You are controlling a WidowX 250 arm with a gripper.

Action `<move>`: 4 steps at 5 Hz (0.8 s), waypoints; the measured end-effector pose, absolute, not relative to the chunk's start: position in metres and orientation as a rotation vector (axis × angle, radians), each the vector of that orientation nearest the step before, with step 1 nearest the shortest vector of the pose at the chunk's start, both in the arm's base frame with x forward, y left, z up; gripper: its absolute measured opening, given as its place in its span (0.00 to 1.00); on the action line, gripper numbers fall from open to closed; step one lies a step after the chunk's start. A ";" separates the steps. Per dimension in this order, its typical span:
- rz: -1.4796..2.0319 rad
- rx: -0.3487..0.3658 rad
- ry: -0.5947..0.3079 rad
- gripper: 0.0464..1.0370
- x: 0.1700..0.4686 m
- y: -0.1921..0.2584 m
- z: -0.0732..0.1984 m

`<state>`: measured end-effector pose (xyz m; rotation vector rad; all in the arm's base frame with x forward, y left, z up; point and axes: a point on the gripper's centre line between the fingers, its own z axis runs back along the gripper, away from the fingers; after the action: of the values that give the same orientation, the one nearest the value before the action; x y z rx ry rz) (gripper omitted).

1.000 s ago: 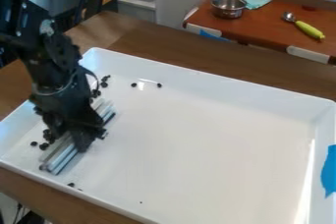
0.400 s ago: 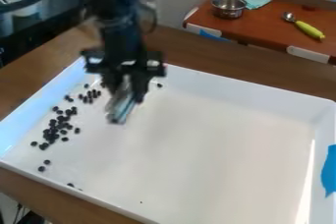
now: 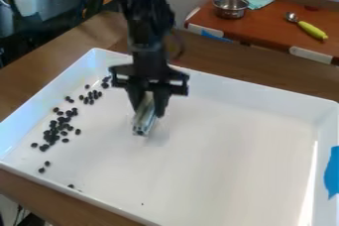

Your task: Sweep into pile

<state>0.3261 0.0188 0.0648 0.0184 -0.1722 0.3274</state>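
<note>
The black gripper (image 3: 151, 105) hangs over the upper left part of the white tray (image 3: 218, 145), shut on a pale grey sweeping bar (image 3: 143, 119). The bar points down toward the camera, and I cannot tell whether its end touches the tray floor. Small dark pieces (image 3: 55, 132) lie scattered in a loose band along the tray's left side, densest at its middle. A few more pieces (image 3: 104, 84) sit near the upper left corner, and a few strays (image 3: 45, 166) lie toward the lower left edge. The bar is to the right of the pieces, apart from them.
The tray's raised walls surround the work area, with blue tape (image 3: 332, 173) on the right wall. Beyond the brown table (image 3: 255, 84), a metal bowl (image 3: 231, 6) and a green-handled scoop (image 3: 308, 28) rest on a separate red-brown surface.
From the tray's left side, the gripper has lifted and moved right with the bar, which now appears turned and shorter. The dark pieces it covered have come into view.
</note>
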 end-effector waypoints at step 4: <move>0.359 0.066 -0.267 0.34 0.350 0.054 0.055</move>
<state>0.3500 0.0540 0.0550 0.0659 -0.2670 0.3588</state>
